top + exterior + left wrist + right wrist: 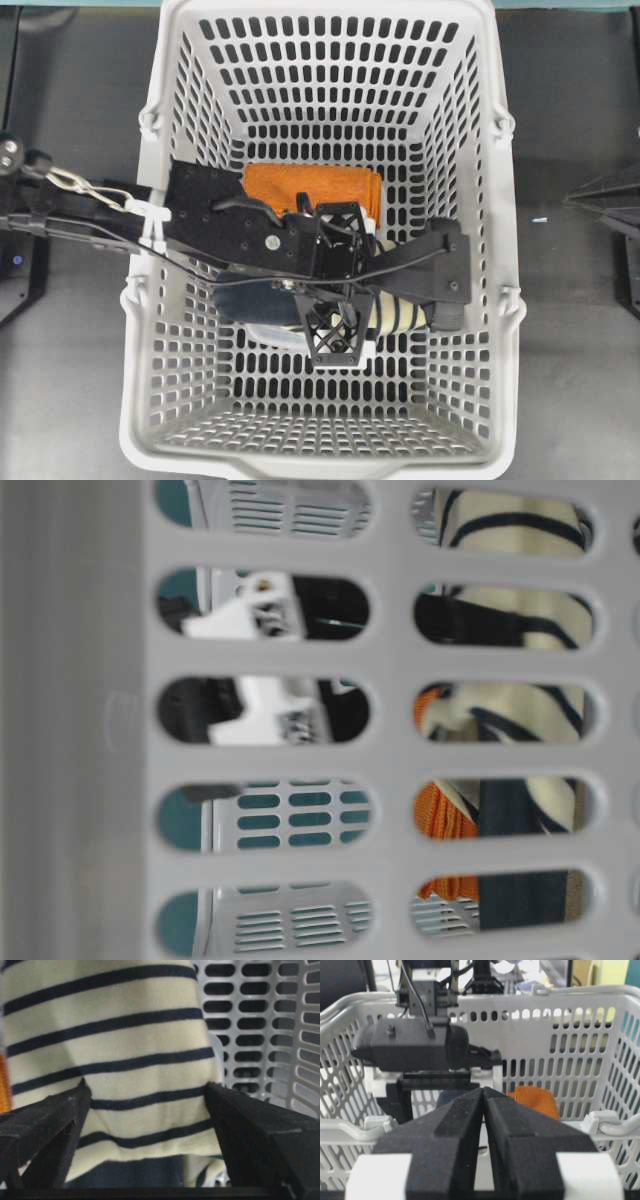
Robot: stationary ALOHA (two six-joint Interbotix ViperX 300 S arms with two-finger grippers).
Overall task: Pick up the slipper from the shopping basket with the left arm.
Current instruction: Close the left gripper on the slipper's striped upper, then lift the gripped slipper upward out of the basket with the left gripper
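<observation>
The large grey shopping basket [190,120] fills the overhead view. My left gripper [340,280] reaches into its middle from the left. In the left wrist view the gripper [146,1085] has a black finger [45,1125] pressed on each side of the cream and navy striped slipper [110,1035]. From overhead only the striped toe [400,312] and a dark part show under the arm. The slipper also shows through the basket wall in the table-level view [510,720]. My right gripper [483,1089] is shut and empty outside the basket, at the overhead view's right edge [605,200].
A folded orange cloth [310,185] lies on the basket floor just behind the left gripper, and shows in the right wrist view [532,1100]. The slotted basket walls [545,1035] stand close on all sides. The basket handles [505,125] hinge at the rims.
</observation>
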